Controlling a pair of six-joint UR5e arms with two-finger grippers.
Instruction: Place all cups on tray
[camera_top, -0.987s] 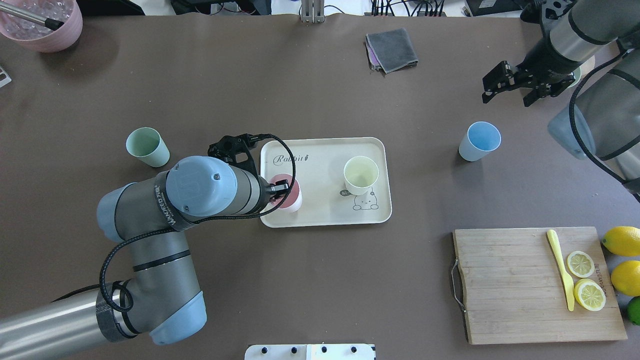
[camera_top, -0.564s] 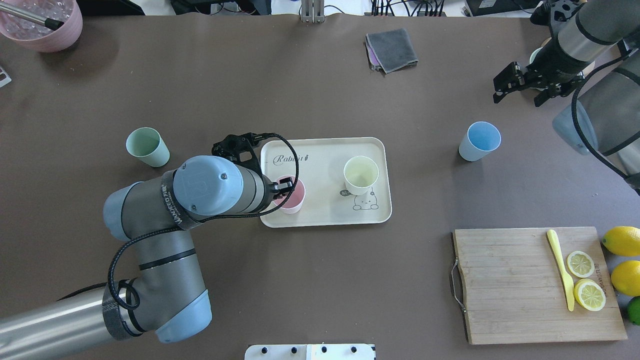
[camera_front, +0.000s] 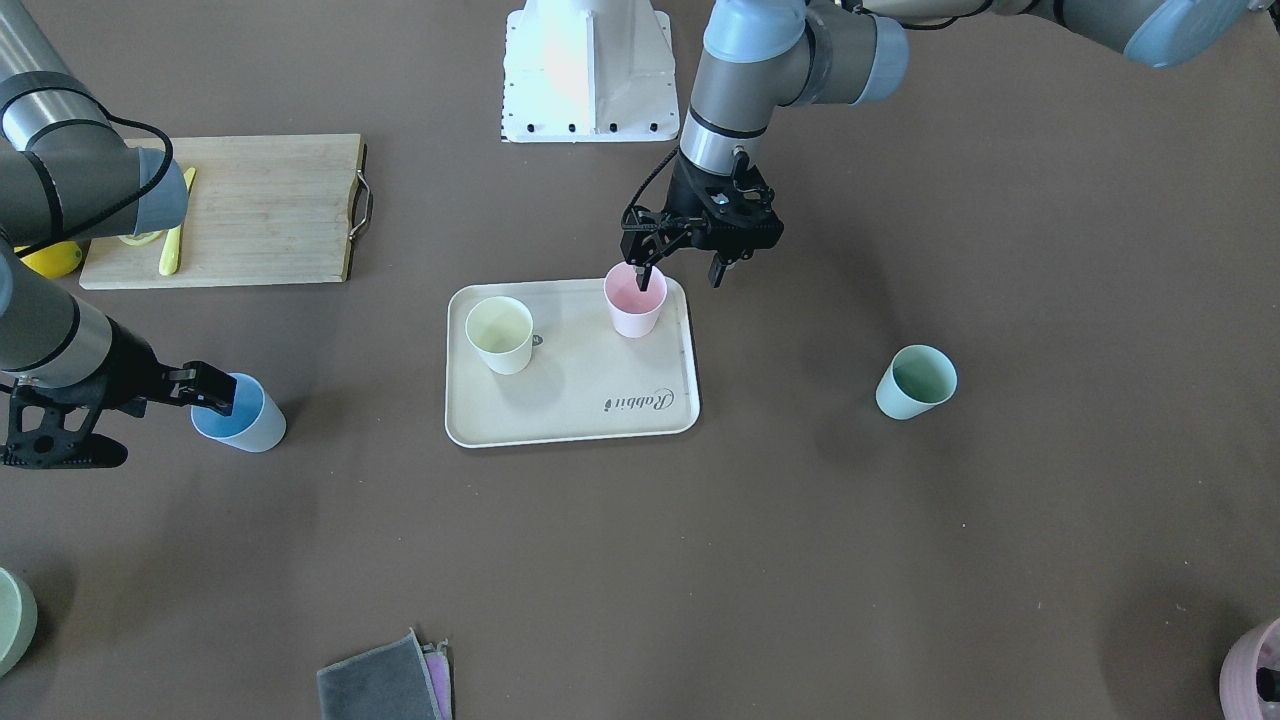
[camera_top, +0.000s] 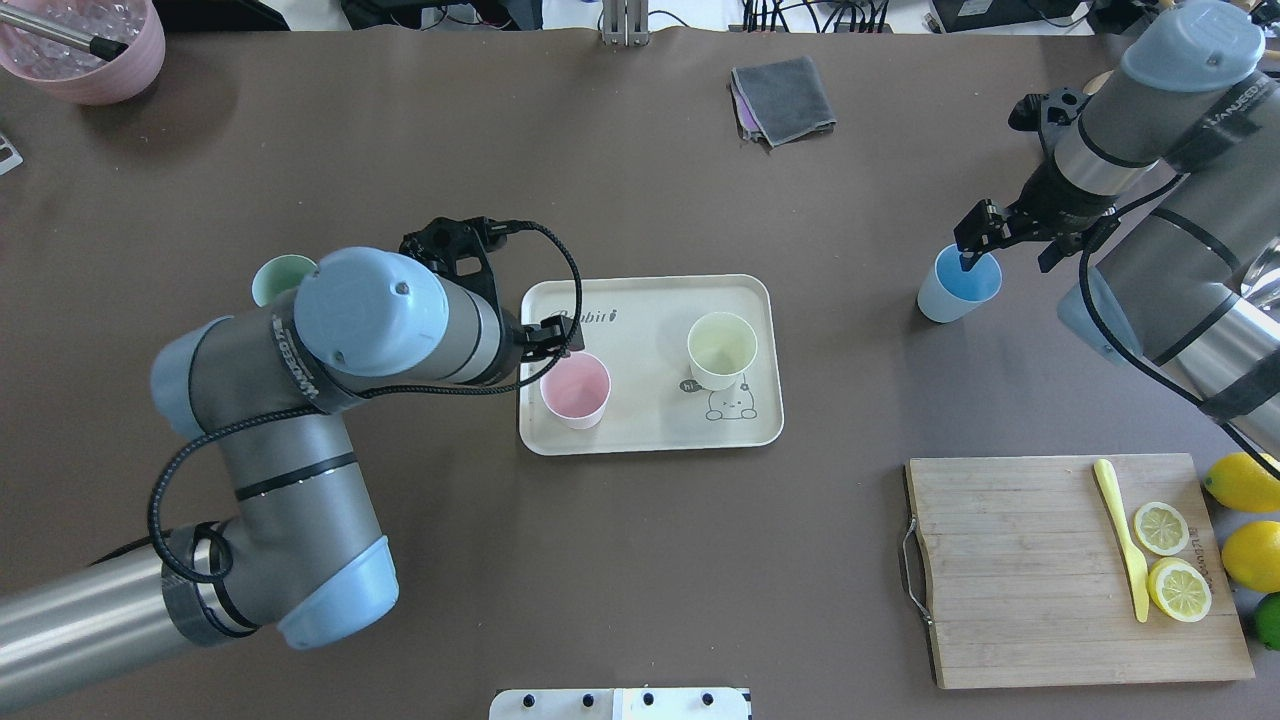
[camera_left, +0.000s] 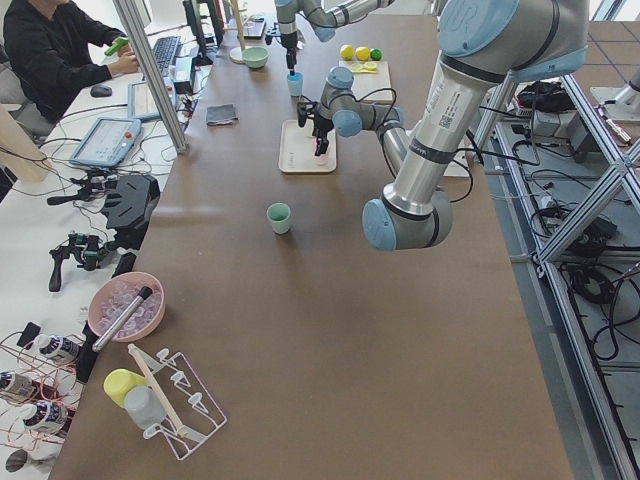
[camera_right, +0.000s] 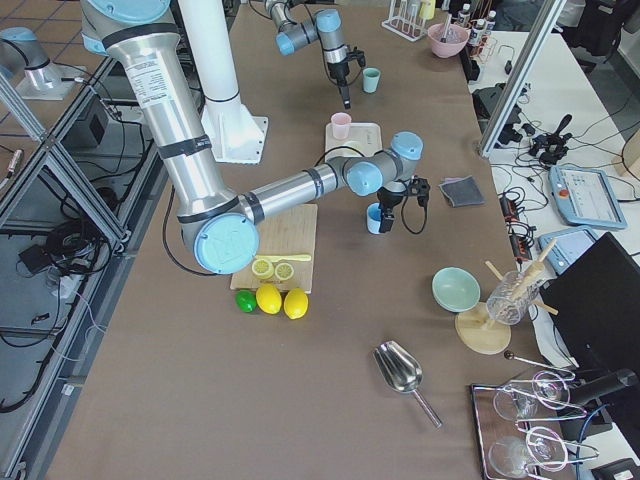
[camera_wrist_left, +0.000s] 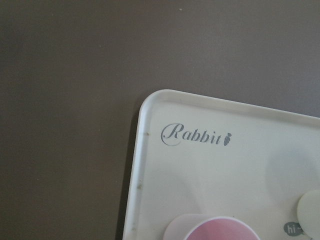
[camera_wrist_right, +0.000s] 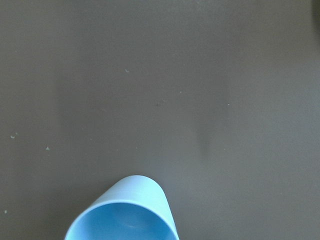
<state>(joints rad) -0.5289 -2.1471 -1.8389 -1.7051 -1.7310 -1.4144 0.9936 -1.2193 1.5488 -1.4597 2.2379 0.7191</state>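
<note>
While hovering over the pink cup (camera_front: 634, 310), the left gripper (camera_front: 681, 276) is gaping wide. Toward the right edge, the right gripper (camera_top: 1005, 262), jaws apart, is straddling the rim of the blue cup (camera_top: 945, 295).

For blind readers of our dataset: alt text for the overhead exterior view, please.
A pale yellow plastic tumbler and a light pink tumbler stand on a cream rectangular tray, the left gripper open at the pink rim. Off the tray stand a mint green tumbler and a light blue tumbler, the right gripper open at its rim.
</note>
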